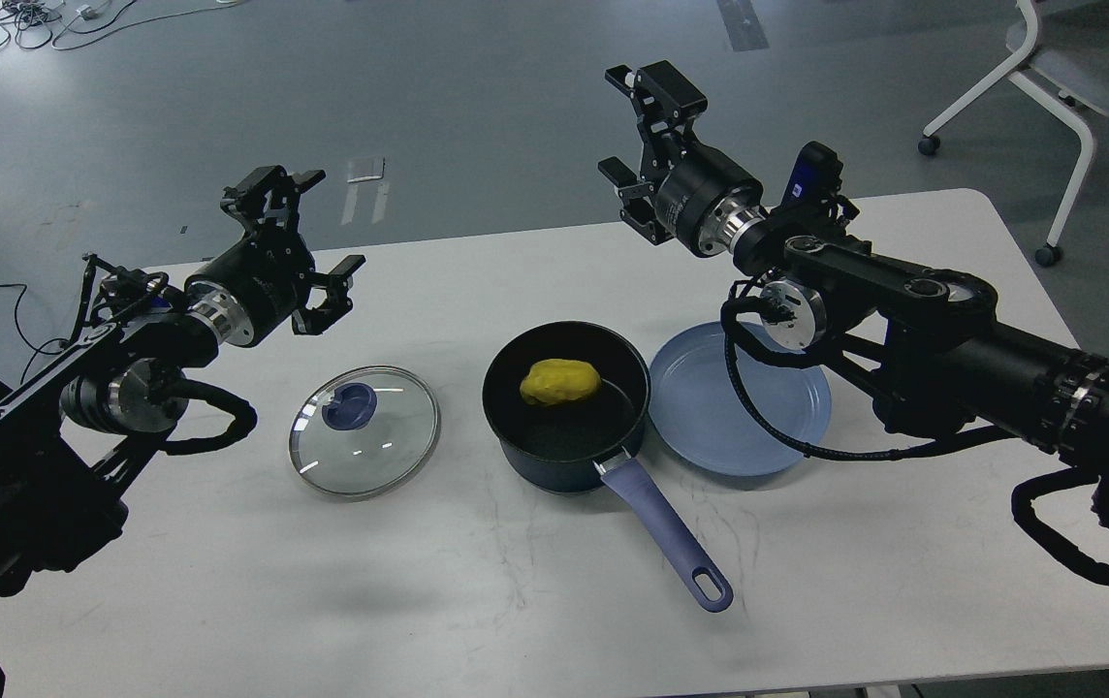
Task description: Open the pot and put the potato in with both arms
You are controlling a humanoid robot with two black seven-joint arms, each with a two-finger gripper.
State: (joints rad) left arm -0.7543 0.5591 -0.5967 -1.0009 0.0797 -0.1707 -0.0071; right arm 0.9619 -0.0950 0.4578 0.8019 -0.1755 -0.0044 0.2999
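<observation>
The dark navy pot (566, 451) stands open at the table's middle, its lavender handle (668, 531) pointing to the front right. The yellow potato (560, 381) lies inside it on the black bottom. The glass lid (364, 429) with its blue knob lies flat on the table left of the pot. My left gripper (310, 233) is open and empty, held up above the table's back left, behind the lid. My right gripper (630, 124) is open and empty, raised high behind and to the right of the pot.
A flat blue-grey plate (741, 411) lies right of the pot, touching its side. The white table (516, 601) has bare surface in front. A white chair (1059, 68) stands on the floor at the back right.
</observation>
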